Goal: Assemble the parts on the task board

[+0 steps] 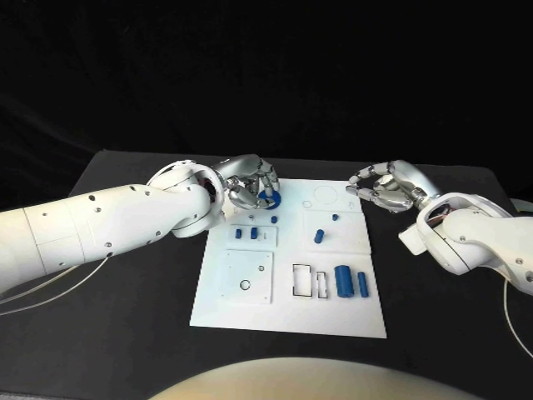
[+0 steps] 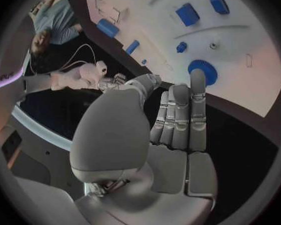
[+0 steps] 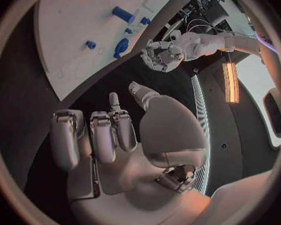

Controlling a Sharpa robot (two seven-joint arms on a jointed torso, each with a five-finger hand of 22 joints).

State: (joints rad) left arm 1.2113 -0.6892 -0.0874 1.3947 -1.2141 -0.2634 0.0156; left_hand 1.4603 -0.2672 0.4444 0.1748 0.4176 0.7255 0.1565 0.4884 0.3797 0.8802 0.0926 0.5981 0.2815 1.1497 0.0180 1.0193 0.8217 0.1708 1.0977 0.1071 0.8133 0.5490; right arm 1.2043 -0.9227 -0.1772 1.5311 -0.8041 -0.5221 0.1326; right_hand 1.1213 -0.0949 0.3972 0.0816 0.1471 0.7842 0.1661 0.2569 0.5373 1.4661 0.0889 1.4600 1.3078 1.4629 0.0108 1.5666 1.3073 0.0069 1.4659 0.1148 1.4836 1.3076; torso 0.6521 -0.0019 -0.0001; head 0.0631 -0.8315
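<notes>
Parts (image 1: 340, 283) lie on the board (image 1: 288, 321); left hand (image 1: 252, 185) reaches, fingers apart, over the gear (image 1: 268, 196), right hand (image 1: 389, 188) waits empty.

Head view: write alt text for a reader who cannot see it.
A white task board lies on a black table with small blue parts on it. The left hand hovers over a blue gear at the board's far edge; the right hand hangs empty beside it.

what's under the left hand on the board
A blue gear-like round part lies on the white task board just at the fingertips of the left hand. In the head view the hand covers most of it, so whether the fingers touch it cannot be told.
</notes>
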